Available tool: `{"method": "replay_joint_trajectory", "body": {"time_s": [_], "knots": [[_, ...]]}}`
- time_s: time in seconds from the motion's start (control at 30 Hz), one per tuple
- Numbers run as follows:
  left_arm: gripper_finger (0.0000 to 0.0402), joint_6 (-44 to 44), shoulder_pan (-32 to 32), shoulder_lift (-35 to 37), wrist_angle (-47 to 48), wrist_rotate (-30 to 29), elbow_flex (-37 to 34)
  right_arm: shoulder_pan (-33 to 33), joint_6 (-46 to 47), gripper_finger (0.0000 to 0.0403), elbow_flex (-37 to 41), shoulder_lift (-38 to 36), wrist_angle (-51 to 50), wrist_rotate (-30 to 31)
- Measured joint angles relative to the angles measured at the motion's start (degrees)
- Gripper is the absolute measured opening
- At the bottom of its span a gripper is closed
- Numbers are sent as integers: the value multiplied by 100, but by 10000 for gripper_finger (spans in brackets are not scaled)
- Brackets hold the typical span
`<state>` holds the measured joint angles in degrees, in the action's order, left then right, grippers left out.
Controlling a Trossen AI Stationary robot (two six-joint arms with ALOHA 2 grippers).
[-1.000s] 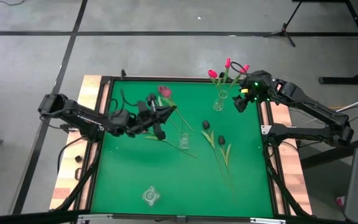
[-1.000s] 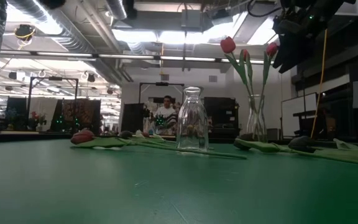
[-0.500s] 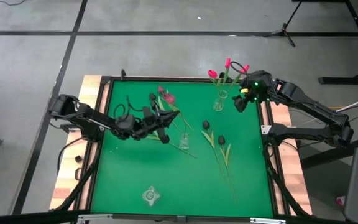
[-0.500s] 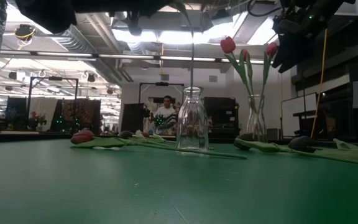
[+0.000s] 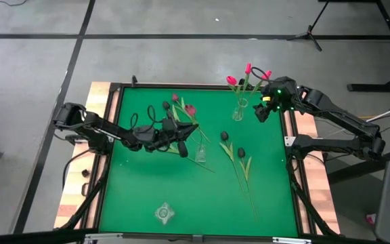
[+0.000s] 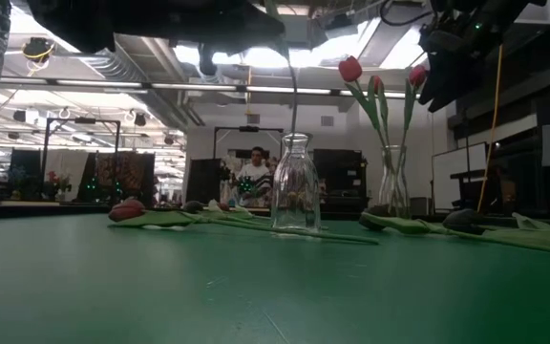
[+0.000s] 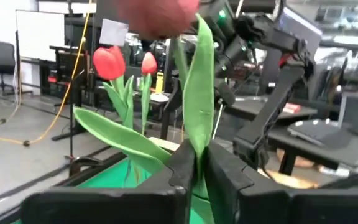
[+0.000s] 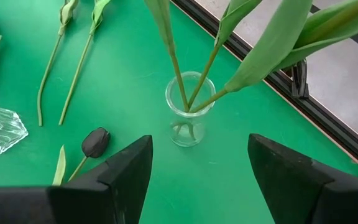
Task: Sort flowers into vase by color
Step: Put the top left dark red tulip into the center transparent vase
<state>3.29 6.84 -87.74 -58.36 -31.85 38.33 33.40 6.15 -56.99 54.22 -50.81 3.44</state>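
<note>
Over the middle of the table, the left gripper (image 5: 181, 131) holds a mauve tulip (image 5: 190, 109) upright, fingers (image 7: 185, 163) pinched on its stem, with the stem's lower end in the mouth of the centre bottle (image 6: 295, 183). That bottle holds nothing else yet.

Progress: one colour group appears done. Three bright pink tulips (image 5: 248, 70) stand in the far vase (image 5: 240, 108) near the table's right edge; three stems show in its mouth in the right wrist view. The near-black flowers are not yet in any vase.

Count, as far as visible:
- Bright pink, in vase: three.
- Mauve, held: one.
- Near-black, lying on the mat: three heads (image 5: 225, 136), two right of centre and one behind the left gripper.
- Further stems lie by the centre bottle; the low view shows one reddish head (image 6: 127, 209) on the mat. Their exact number probably cannot be settled from these views.
- Vases: three — the far vase, the centre bottle, and a faceted vase (image 5: 164, 213) near the front edge, apparently empty.

The right gripper (image 5: 263, 110) waits just beside the far vase, fingers spread wide and holding nothing.
</note>
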Motion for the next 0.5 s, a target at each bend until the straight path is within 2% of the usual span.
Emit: {"method": "replay_joint_trajectory", "body": {"time_s": [0.17,0.5], "knots": [[70,-127,123,0,312,-165,0,0,22,264,0,2,-44,-9],[118,411,160,1,1376,-407,0,0,24,264,0,2,-46,-109]]}}
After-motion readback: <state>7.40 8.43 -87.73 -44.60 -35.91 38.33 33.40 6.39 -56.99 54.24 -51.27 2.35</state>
